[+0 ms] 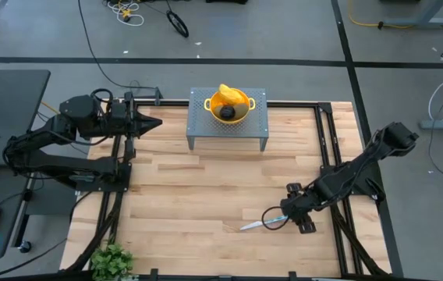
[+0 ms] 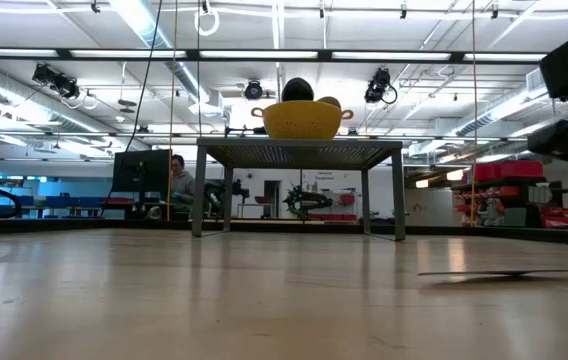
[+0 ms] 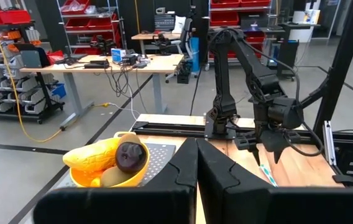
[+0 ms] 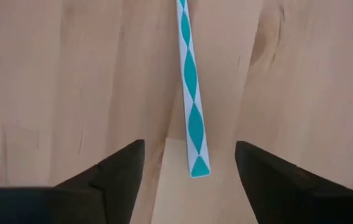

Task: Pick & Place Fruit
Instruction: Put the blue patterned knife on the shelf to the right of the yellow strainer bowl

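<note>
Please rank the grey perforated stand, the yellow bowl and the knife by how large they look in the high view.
1. Grey perforated stand, clearly largest.
2. Yellow bowl and knife: unsure. The knife runs about as long as the bowl is wide but is far slimmer, and the right gripper hides at most the end of its handle.

No words, labels, brand names, numbers or signs can be read anywhere in these views. The knife handle (image 4: 189,93) carries only a teal-and-white diamond pattern, without lettering, and the shelves and bins in the room behind show nothing legible.
</note>
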Controlling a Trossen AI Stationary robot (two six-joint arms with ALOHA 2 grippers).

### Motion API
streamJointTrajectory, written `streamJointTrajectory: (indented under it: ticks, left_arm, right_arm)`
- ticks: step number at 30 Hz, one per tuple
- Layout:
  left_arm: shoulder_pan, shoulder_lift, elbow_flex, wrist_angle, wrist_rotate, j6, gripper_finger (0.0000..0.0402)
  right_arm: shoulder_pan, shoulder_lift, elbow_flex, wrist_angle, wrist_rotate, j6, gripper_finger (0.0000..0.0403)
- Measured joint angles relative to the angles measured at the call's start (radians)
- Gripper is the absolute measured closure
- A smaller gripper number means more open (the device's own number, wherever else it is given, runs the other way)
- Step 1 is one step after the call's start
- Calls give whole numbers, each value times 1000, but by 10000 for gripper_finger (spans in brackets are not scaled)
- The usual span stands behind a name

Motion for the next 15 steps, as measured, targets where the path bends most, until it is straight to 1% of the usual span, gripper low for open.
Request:
streamJointTrajectory:
  ticks: [6,11,15]
  left_arm:
    - [0,0,0,0,-15,0,398]
    - [0,0,0,1,-20,0,398]
    - [0,0,0,1,-23,0,398]
  right_arm:
    - [38,40,0,4,6,-25,135]
    - [78,84,0,4,87,-53,135]
    - [88,110,0,4,101,-53,135]
